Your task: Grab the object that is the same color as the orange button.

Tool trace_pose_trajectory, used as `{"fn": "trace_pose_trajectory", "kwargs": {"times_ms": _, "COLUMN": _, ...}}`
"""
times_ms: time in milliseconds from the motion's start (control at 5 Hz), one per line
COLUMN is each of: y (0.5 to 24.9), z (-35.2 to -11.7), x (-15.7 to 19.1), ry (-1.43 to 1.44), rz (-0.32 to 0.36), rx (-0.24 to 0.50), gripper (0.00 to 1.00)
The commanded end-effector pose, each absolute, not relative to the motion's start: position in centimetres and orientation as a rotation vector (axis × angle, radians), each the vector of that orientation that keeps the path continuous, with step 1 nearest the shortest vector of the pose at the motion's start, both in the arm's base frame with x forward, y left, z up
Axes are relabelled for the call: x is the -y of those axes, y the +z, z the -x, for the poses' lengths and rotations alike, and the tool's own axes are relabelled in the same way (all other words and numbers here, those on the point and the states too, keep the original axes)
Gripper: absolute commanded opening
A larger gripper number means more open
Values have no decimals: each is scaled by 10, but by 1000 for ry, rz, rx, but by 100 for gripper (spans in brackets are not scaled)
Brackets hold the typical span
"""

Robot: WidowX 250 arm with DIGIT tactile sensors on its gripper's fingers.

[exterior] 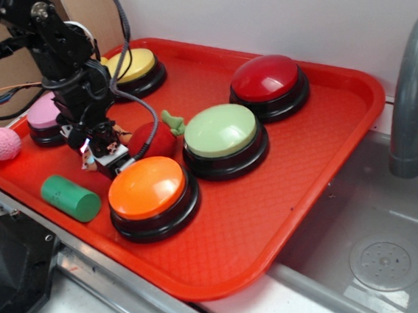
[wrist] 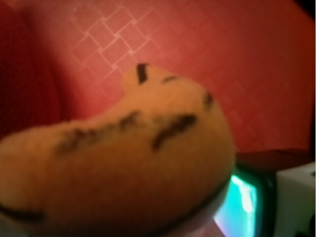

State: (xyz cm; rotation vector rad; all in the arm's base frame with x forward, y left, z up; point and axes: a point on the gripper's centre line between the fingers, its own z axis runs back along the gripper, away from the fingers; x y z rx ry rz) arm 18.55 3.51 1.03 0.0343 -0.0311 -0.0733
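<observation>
Filling most of my wrist view was the plush tiger (wrist: 123, 163), orange fur with black stripes, blurred from sitting so near the lens. From the exterior view the gripper (exterior: 99, 148) was down on the red tray (exterior: 328, 160), just left of the plush strawberry (exterior: 152, 138) and behind the orange button (exterior: 148, 188). The tiger sat right at the fingertips there, but I could not tell whether the claw had closed on it or merely stood over it; probably closing. I judged the grasp wanted a firm squeeze across the soft body, keeping clear of the strawberry. The tray also held the green cylinder (exterior: 71, 198), pink ball (exterior: 2, 144), and green (exterior: 221, 131), red (exterior: 266, 78), yellow (exterior: 132, 65) and pink (exterior: 43, 113) buttons
</observation>
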Motion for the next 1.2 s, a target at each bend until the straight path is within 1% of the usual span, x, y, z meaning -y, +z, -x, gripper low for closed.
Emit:
{"fn": "trace_pose_trajectory", "kwargs": {"times_ms": 0, "y": 24, "z": -187, "x": -31, "ry": -42, "rz": -43, "rx": 36, "gripper": 0}}
{"fn": "trace_pose_trajectory", "kwargs": {"times_ms": 200, "y": 54, "z": -194, "x": -34, "ry": 35, "rz": -86, "rx": -22, "gripper": 0}}
{"fn": "trace_pose_trajectory", "kwargs": {"times_ms": 400, "y": 91, "z": -203, "x": -39, "ry": 103, "rz": -90, "rx": -81, "gripper": 0}}
{"fn": "trace_pose_trajectory", "kwargs": {"times_ms": 600, "y": 120, "z": -212, "x": -43, "ry": 156, "rz": -82, "rx": -94, "gripper": 0}}
{"fn": "trace_pose_trajectory", "kwargs": {"times_ms": 800, "y": 156, "z": -219, "x": -42, "ry": 183, "rz": -67, "rx": -59, "gripper": 0}}
{"fn": "trace_pose_trajectory", "kwargs": {"times_ms": 1000, "y": 170, "z": -224, "x": -42, "ry": 191, "rz": -107, "rx": -12, "gripper": 0}}
